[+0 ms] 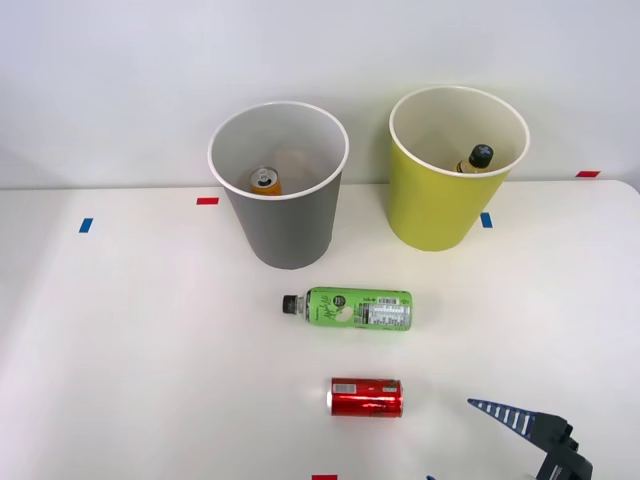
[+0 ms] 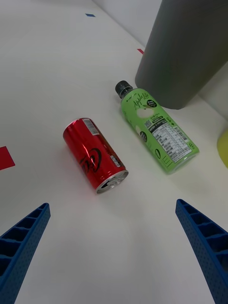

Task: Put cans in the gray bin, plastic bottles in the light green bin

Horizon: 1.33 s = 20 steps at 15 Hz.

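Released and spread wide, my right gripper point(image 1: 478, 445) sits at the front view's lower right. Left of it the red can point(image 1: 366, 397) lies sideways; the green bottle point(image 1: 350, 308) lies above it at centre. Behind, the gray bin point(image 1: 285, 225) holds an orange can point(image 1: 265, 181), and the green bin point(image 1: 435, 205) holds an amber bottle point(image 1: 476, 160).

At my wrist, blue fingers point(image 2: 23, 242) fill the bottom corners; the red can point(image 2: 95, 155) lies mid-frame, the green bottle point(image 2: 156, 128) beside it, the gray bin point(image 2: 185, 47) at upper right.

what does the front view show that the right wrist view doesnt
Front view alone: the insides of both bins, with the orange can in the gray bin and a black-capped bottle in the light green bin. Right wrist view alone: the red can's silver top and the green bottle's printed label up close. Both: the red can and green bottle lying on the table, and the open right gripper.
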Motion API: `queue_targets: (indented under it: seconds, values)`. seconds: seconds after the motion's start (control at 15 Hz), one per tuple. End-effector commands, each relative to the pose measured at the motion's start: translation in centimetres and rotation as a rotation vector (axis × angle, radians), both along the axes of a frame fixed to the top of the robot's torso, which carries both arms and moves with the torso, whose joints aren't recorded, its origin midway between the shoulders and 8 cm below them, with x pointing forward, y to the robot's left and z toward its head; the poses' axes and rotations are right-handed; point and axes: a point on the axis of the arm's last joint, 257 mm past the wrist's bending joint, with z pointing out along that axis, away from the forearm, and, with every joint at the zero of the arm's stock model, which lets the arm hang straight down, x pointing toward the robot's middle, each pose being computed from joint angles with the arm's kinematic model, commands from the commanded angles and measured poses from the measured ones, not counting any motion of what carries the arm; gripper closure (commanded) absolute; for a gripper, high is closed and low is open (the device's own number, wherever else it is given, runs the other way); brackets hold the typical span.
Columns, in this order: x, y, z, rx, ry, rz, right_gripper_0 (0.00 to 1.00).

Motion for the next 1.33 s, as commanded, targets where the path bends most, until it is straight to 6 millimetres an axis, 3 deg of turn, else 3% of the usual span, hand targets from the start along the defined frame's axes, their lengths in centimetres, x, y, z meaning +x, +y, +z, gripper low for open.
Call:
queue_targets:
  seconds: [0.07, 0.4, 0.67, 1.07, 1.33]
  values:
    - [-0.2, 0.5, 0.6, -0.105, 0.053, 0.004, 0.08]
    - [0.3, 0.9, -0.5, -0.212, 0.106, 0.01, 0.09]
    - [0.5, 4.0, -0.3, -0.216, 0.102, 0.105, 0.08]
    - [1.8, 3.3, -1.2, -0.328, 0.132, 0.14, 0.09]
    - [1.9, 5.3, -1.4, -0.363, 0.124, 0.194, 0.09]
